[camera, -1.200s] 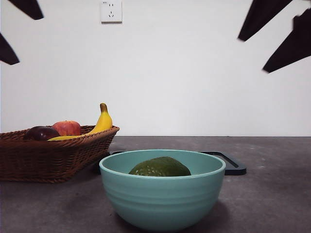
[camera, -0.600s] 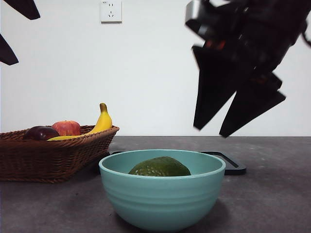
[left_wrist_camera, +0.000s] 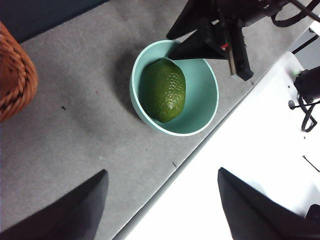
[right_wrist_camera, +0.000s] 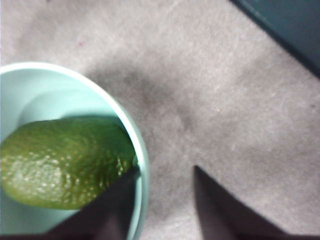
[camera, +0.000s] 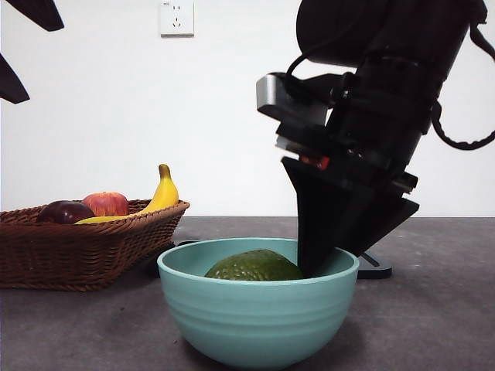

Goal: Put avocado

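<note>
Grey matte tabletop, white wall behind. Dull dark-green oval avocado (camera: 254, 266) lies in the pale teal ceramic bowl (camera: 257, 320). Right gripper (right_wrist_camera: 162, 192) hangs at the bowl's rim, jaws apart, straddling it: one inside beside the fruit, one outside. Reach step, judged. Next: close both jaws on the bowl's rim. Left gripper (left_wrist_camera: 162, 200) waits high, jaws wide.

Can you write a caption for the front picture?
The right gripper reaches down at the teal bowl holding the avocado.
</note>
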Available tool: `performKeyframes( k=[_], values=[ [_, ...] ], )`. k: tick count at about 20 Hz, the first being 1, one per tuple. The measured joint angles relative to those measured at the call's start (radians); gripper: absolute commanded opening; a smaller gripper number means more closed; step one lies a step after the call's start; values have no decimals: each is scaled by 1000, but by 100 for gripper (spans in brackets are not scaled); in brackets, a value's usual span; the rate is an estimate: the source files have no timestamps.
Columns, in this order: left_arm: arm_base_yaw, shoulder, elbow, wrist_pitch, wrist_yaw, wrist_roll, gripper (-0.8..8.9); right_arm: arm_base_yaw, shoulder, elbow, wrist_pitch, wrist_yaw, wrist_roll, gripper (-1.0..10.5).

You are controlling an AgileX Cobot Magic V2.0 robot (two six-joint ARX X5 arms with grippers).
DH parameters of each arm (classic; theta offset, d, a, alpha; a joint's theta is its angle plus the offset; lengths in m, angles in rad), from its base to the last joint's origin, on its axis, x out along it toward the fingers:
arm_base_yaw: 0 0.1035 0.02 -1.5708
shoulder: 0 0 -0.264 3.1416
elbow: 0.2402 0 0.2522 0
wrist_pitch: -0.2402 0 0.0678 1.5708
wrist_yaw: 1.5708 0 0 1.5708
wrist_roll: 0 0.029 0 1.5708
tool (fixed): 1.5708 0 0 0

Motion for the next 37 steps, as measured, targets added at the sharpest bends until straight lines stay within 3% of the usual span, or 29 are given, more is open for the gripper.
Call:
performKeyframes(
  k=[2, 9, 16, 27, 37],
  values=[
    [0, 0, 0, 3, 0, 0, 342, 1, 5, 0, 3, -7, 0, 8],
    [-2, 0, 0, 14, 0, 0, 342, 6, 5, 31, -32, -19, 33, 9],
    [-2, 0, 0, 14, 0, 0, 342, -60, 17, 235, -104, -8, 42, 9],
    [-2, 0, 0, 15, 0, 0, 342, -271, 426, 715, -220, -5, -20, 9],
    [-2, 0, 0, 16, 0, 0, 342, -290, 543, 743, -177, -7, -27, 14]
  ],
)
